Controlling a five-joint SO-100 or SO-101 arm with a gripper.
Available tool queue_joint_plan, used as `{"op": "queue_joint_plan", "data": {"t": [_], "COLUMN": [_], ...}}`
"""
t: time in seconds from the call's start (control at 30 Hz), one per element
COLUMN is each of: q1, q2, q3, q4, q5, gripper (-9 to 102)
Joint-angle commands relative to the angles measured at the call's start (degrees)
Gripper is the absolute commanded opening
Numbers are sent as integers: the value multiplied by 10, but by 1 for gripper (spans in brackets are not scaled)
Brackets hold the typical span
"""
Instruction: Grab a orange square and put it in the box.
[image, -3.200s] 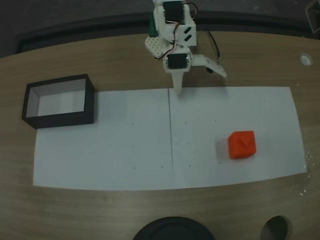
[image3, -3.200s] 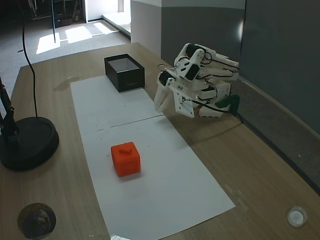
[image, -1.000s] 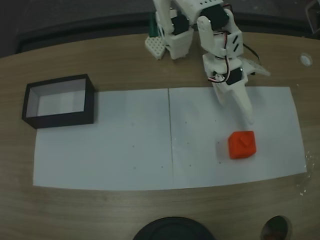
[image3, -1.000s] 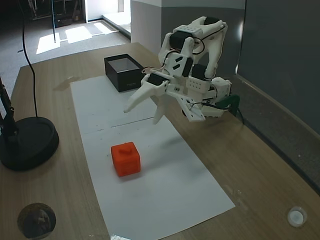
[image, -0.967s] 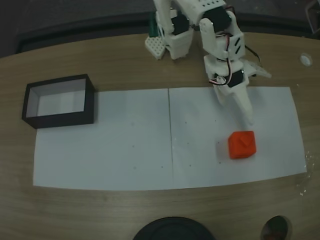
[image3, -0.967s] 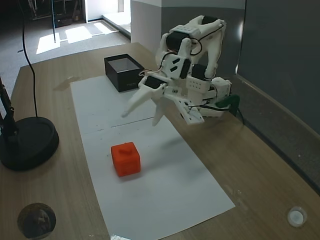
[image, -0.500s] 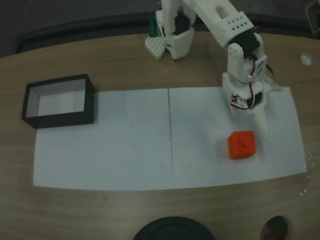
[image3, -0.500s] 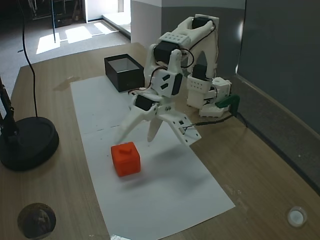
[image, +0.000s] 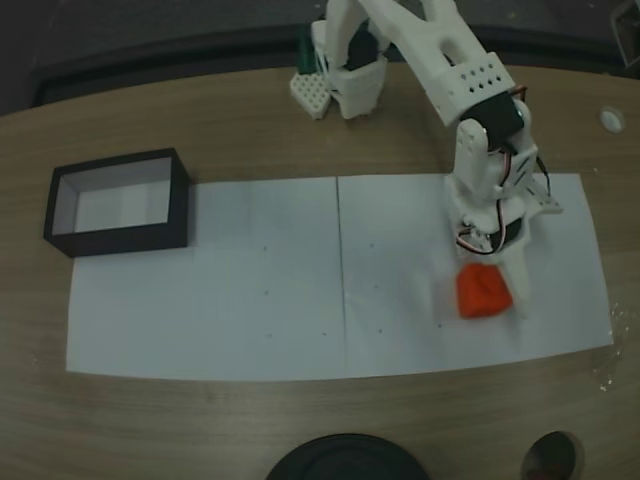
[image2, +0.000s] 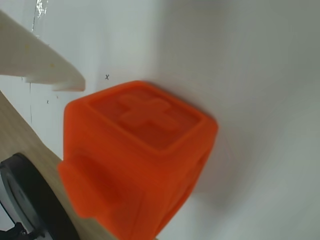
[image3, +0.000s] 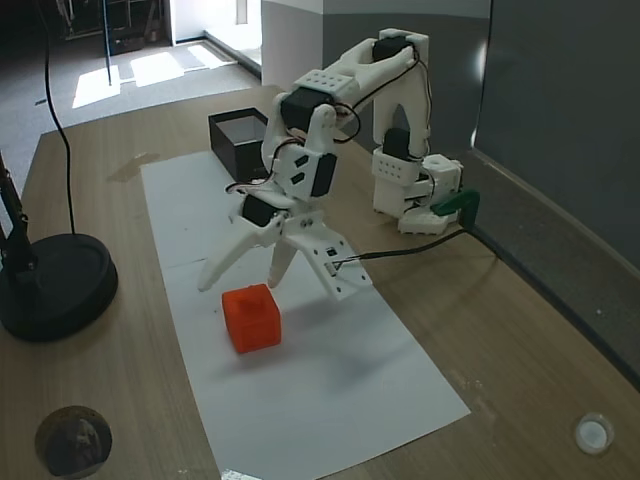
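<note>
In the wrist view the orange square (image2: 135, 160) is sitting close below the camera on the white paper (image2: 250, 75), with one white finger (image2: 40, 62) reaching past its upper left corner. In a fixed view the gripper (image3: 240, 278) is hanging just behind the cube with its fingers spread wide and holding nothing, so the cube is lying just ahead of and below the fingertips, not yet between them. Further off, the box (image: 118, 203) is standing well apart at the paper's far end
</note>
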Motion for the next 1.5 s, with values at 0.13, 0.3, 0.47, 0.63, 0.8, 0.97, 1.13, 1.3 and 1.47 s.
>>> {"op": "queue_joint_plan", "data": {"t": [0.13,0.3,0.47,0.63,0.8,0.97,1.13,1.3,1.47], "q1": [8,-17,-30,-26,-26,-24,21,151,286], "q2": [-43,-63,-65,-65,-65,-65,-55,-55,-55], "q3": [-30,-30,-28,-26,-26,-27,-64,-184,-325], "q4": [-1,-1,-1,-1,-2,-3,2,64,173], "q5": [-2,-2,-3,-4,-4,-4,-27,-59,-80], "gripper": [49,49,46,24,9,9,9,9,9]}}
